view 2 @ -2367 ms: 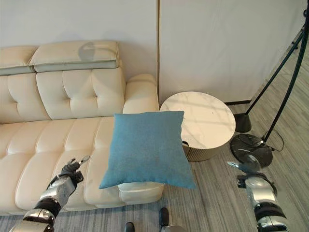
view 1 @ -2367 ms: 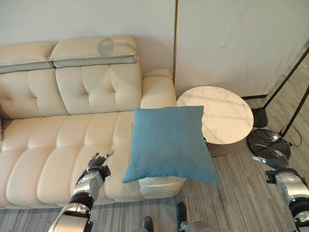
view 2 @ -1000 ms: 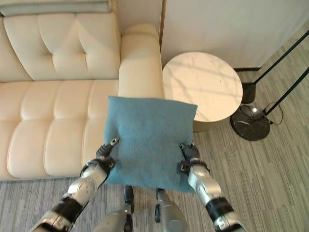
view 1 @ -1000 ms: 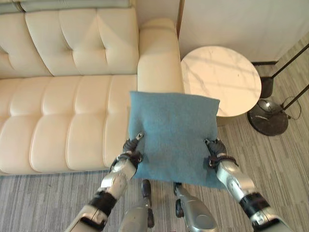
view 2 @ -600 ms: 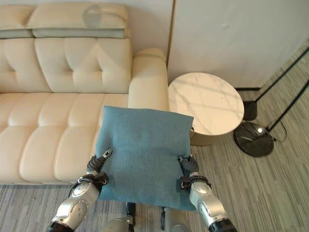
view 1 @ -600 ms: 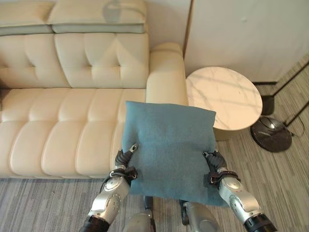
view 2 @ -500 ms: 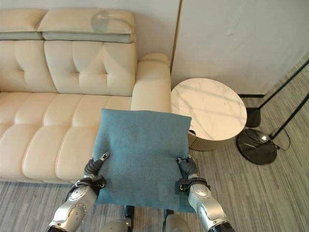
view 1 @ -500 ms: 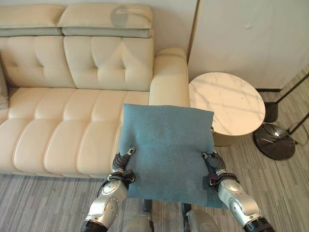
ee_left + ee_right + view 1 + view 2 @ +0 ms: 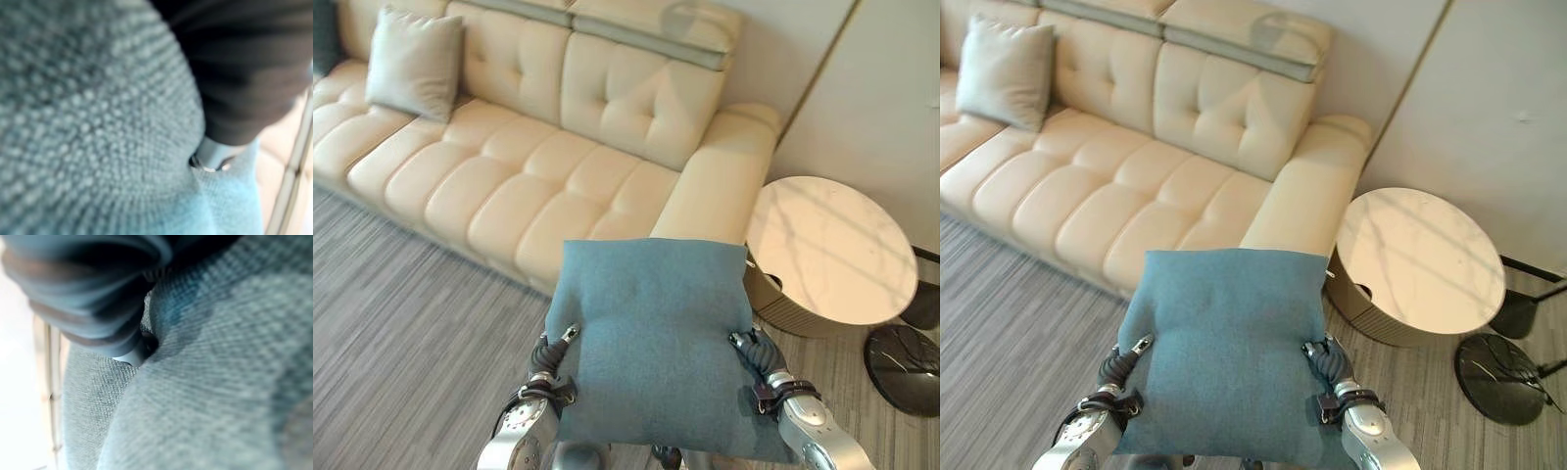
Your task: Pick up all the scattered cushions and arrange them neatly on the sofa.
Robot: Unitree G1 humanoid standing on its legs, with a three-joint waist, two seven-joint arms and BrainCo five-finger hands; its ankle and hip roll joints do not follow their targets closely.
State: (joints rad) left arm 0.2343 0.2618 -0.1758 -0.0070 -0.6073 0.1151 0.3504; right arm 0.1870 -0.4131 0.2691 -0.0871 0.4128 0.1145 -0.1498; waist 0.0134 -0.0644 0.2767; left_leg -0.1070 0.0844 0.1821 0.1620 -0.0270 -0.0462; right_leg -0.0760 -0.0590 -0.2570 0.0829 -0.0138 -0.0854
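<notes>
both hands clamp one blue cushion [image 9: 651, 343] from opposite sides, the left hand [image 9: 551, 354] pinching its left edge and the right hand [image 9: 756, 354] its right edge, holding it over the floor in front of the cream sofa [image 9: 558, 166]. the grip sits only at the edges, so the soft cushion could sag or slip out mid-carry, or drift toward the round marble side table [image 9: 830, 255] instead of the seat; a grey cushion [image 9: 416, 64] already sits further along.
</notes>
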